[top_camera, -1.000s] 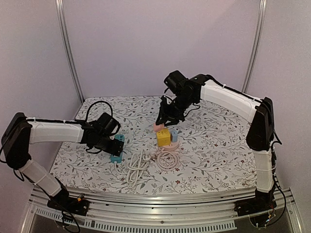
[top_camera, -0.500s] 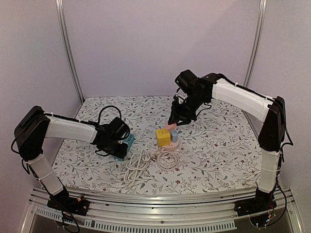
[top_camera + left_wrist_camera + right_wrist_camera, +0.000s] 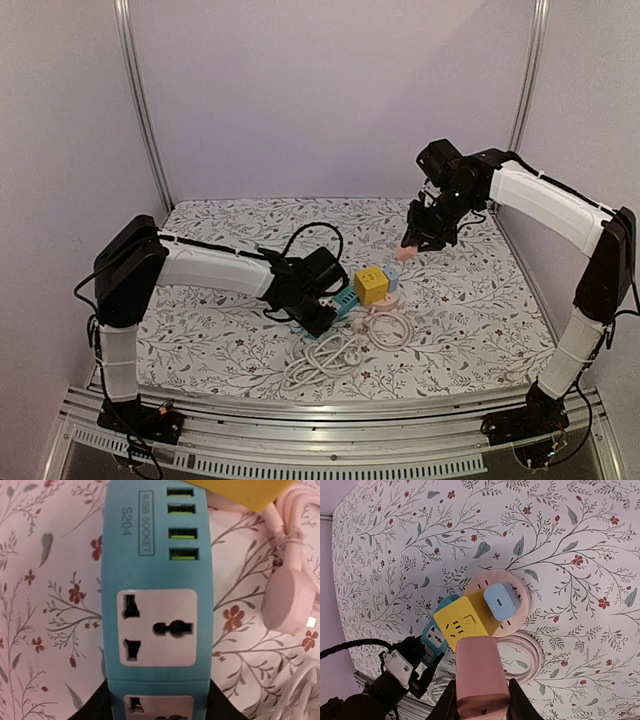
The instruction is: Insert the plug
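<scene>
My right gripper [image 3: 408,247] is shut on a pink plug adapter [image 3: 404,253] and holds it above the table, up and right of the sockets. In the right wrist view the pink adapter [image 3: 480,672] sits between my fingers [image 3: 481,692], over a yellow cube socket [image 3: 462,622]. My left gripper [image 3: 333,304] is shut on a teal power strip [image 3: 344,299] lying on the table against the yellow cube [image 3: 371,285]. In the left wrist view the strip [image 3: 157,605] shows its sockets and USB ports between the fingers [image 3: 159,702].
A round pink socket base [image 3: 520,586] carries the yellow cube and a light blue adapter [image 3: 502,600]. Its coiled pink cable [image 3: 390,326] and plug [image 3: 287,602] lie beside the strip. A white coiled cable [image 3: 325,362] lies near the front edge. The tablecloth is floral.
My left gripper has slid the teal strip right, up against the yellow cube. The socket group and cables have shifted right. My right gripper has moved right and away with the pink adapter.
</scene>
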`<state>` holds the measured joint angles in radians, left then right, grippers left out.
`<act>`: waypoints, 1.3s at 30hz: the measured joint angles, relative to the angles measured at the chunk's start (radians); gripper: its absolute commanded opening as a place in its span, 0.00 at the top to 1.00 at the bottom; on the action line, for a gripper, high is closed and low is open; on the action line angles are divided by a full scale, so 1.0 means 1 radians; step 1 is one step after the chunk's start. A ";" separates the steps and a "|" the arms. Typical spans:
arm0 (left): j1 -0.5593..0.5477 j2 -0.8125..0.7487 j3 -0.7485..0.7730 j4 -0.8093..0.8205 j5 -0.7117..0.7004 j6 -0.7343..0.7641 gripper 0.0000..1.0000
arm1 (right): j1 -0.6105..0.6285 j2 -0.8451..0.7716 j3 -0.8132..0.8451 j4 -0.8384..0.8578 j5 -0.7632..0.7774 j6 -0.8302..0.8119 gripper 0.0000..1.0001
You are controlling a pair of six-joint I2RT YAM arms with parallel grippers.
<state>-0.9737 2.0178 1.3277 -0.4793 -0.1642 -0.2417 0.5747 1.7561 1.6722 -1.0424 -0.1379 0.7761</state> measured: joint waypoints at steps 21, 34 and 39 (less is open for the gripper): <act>-0.187 0.131 0.204 -0.062 -0.010 -0.034 0.65 | 0.017 -0.105 -0.086 -0.044 -0.014 0.027 1.00; -0.098 0.114 0.172 -0.064 -0.044 -0.173 0.20 | 0.075 0.062 -0.003 -0.031 -0.100 0.056 1.00; -0.090 0.070 0.114 -0.032 0.016 -0.219 0.01 | 0.087 0.090 0.007 -0.031 -0.126 0.074 1.00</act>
<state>-1.0634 2.0880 1.4418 -0.5117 -0.1482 -0.4610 0.6613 1.8462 1.6791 -1.0733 -0.2638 0.8497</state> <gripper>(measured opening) 0.981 0.266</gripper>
